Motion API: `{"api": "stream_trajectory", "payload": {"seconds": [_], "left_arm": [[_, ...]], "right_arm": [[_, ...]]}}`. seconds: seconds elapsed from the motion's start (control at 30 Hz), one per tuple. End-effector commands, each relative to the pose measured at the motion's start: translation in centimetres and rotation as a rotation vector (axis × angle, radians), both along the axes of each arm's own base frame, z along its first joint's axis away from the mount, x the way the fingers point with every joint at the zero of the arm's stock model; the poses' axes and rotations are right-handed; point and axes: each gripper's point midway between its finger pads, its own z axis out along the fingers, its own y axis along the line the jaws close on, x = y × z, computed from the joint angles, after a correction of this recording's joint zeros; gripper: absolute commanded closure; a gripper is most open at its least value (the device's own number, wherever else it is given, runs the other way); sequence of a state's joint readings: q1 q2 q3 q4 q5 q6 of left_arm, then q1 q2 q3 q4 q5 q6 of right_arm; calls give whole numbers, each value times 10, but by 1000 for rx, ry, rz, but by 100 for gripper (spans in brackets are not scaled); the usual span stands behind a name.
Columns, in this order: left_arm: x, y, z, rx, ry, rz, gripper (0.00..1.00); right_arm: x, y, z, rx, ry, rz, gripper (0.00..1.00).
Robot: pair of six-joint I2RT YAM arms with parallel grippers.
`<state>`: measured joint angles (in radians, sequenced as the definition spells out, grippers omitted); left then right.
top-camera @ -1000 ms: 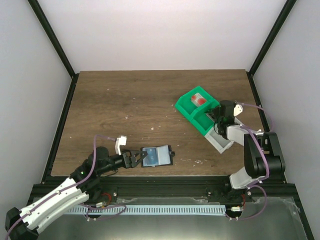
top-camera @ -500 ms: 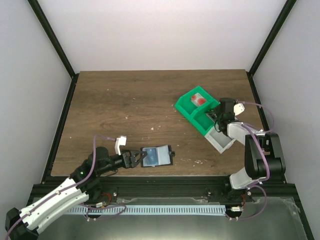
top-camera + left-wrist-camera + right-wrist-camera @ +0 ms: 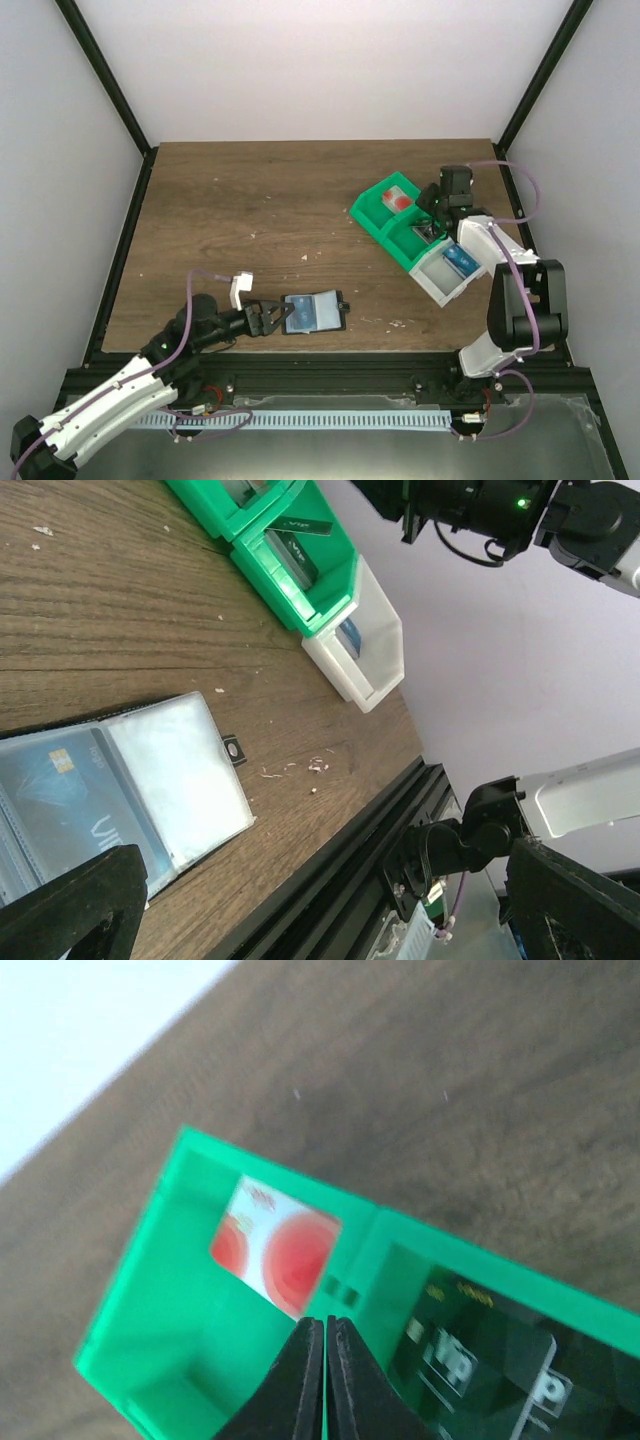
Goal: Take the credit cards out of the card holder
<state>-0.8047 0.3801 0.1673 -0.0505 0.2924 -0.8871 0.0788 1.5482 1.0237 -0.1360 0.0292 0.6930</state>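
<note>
Near the front edge of the tabletop (image 3: 250,220), the left fingers (image 3: 75,905) gape fully wide and empty beside the card holder (image 3: 315,311). It lies open and flat with a dark blue card (image 3: 60,790) in a slot, so the next move is likely to pinch that card's exposed edge and slide it out. Farther back, the right fingers (image 3: 305,1380) are pressed together on nothing above the green tray (image 3: 365,215), which holds a white-and-red card (image 3: 398,197). Bare wood spreads beyond the holder, while the frame rail (image 3: 330,375) runs close in front.

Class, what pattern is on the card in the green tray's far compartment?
The card is white with red blotches; clearest in the right wrist view.
</note>
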Motion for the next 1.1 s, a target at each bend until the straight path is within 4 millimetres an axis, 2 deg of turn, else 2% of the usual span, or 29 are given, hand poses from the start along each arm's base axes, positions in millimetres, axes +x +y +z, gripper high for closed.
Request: {"api": "stream_trajectory", "payload": {"seconds": [0.0, 0.33, 0.5, 0.8, 0.93, 1.07], "left_arm": [[1, 0, -2, -7, -4, 1, 0], [0, 2, -3, -1, -1, 4, 0], [0, 3, -3, -5, -2, 10, 0], [2, 2, -3, 7, -1, 13, 0], [5, 5, -13, 38, 24, 34, 0], [5, 2, -9, 25, 20, 25, 0]], "right_arm": [[-21, 5, -39, -43, 175, 109, 96], [-20, -11, -77, -124, 297, 68, 98], [-22, -21, -87, -172, 331, 32, 99], [-17, -21, -73, -179, 295, 35, 100], [-17, -11, -54, -152, 258, 89, 99], [-29, -1, -28, -116, 195, 142, 96]]}}
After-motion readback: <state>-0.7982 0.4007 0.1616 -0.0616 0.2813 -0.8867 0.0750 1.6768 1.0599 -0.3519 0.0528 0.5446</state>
